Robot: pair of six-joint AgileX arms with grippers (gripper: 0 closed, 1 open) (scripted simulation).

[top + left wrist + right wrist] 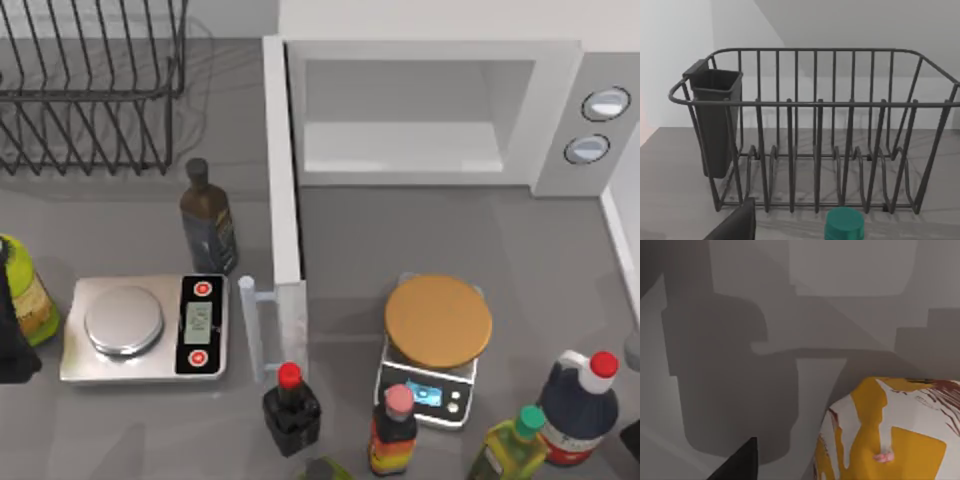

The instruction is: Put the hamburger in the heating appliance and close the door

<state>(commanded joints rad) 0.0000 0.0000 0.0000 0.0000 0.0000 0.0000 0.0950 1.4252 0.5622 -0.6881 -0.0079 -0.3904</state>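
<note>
The hamburger (890, 435), a cream-white lump with yellow-orange patches, sits close in front of my right gripper (790, 472). That gripper is open: its one dark visible finger (740, 462) stands apart from the hamburger. The heating appliance (430, 60), a white microwave with two silver knobs (606, 104), stands at the back right, and its cavity (400, 140) is empty. The door (284, 180) is swung fully open toward the front, with its bar handle (250, 330) at the near end. My left gripper (800, 235) is open and parked at the table's left edge.
A wire dish rack (90, 90) fills the back left. A dark bottle (207, 215) and silver scales (145, 328) stand left of the door. A tan disc (438, 320) rests on a second scale. Several bottles (291, 405) line the front edge.
</note>
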